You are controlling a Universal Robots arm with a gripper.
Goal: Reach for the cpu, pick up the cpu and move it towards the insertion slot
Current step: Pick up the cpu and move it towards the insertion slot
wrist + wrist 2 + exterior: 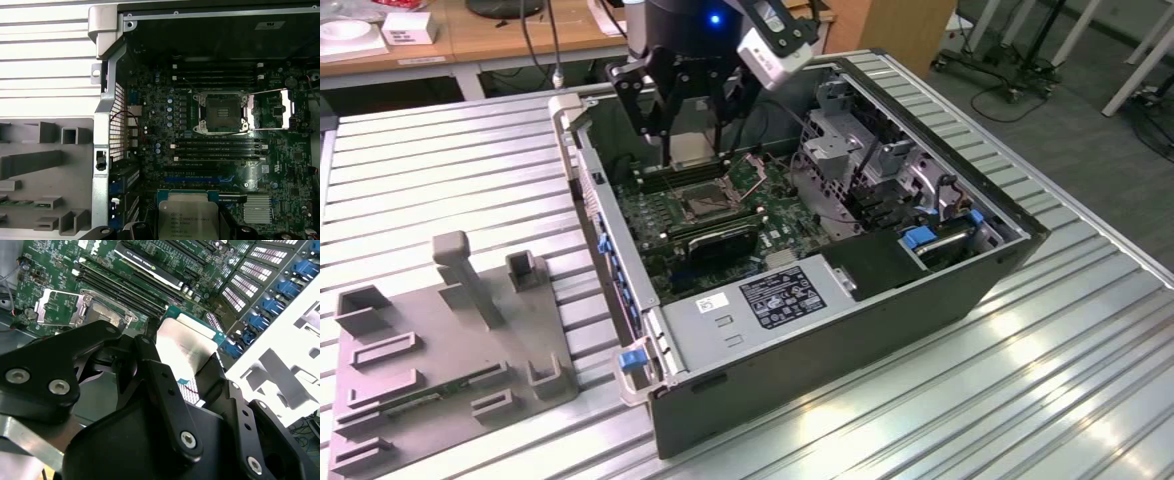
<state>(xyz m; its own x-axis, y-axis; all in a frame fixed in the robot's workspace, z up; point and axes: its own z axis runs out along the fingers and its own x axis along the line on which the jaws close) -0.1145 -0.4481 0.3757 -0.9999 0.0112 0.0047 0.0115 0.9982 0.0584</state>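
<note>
My gripper (688,140) hangs over the far end of the open computer case, shut on the cpu (691,152), a small flat square chip with a pale silvery face. In both wrist views the cpu (187,217) (186,346) sits between the black fingers (150,365). The insertion slot (700,204) is a square socket with a shiny frame and dark centre on the green board, just below and in front of the held chip. Its metal cover plate (272,110) is flipped open beside the insertion slot (222,112) (102,314).
Long black memory slots (217,145) run on both sides of the socket. The case wall (594,215) and a drive cage (854,150) border the board. A grey fixture plate (440,350) with recesses lies on the ribbed metal table at the exterior view's left.
</note>
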